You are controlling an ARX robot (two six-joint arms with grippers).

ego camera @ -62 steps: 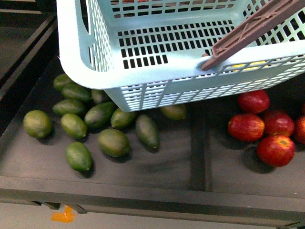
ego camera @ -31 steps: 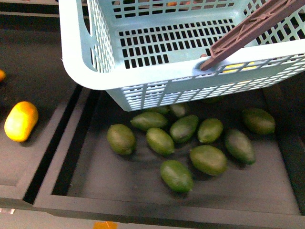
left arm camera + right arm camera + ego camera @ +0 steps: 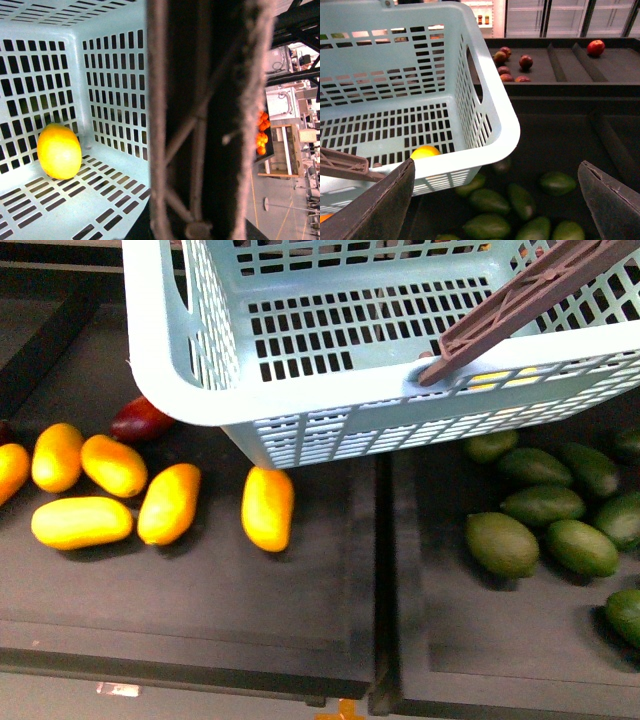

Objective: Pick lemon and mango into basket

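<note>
Since half a second ago the whole front view has slid sideways. The green oval fruits (image 3: 500, 543) that sat dead centre under the basket are now off to the right. A bunch of smooth oblong yellow-orange mangoes (image 3: 169, 503) fills the dark tray (image 3: 200, 610) on the left.

The light turquoise slotted plastic basket (image 3: 160, 350) with its brown swing handle (image 3: 520, 295) hangs at the top of that view, same as before. The small bright yellow oval lemon (image 3: 59, 151) sits on the basket floor, tucked into a corner against the lattice wall.

The mangoes are all outside the basket on the tray. The nearest mango (image 3: 268, 508) has its top end right at the basket's lower corner in the front view. A dark red fruit (image 3: 140, 420) pokes out from behind the basket's edge.

The right gripper (image 3: 496, 161) is spread wide with nothing in it, beside the basket and over the green fruit. As for the left gripper, its wrist cam is filled by the blurred handle, so I can't tell if it's clamped.
</note>
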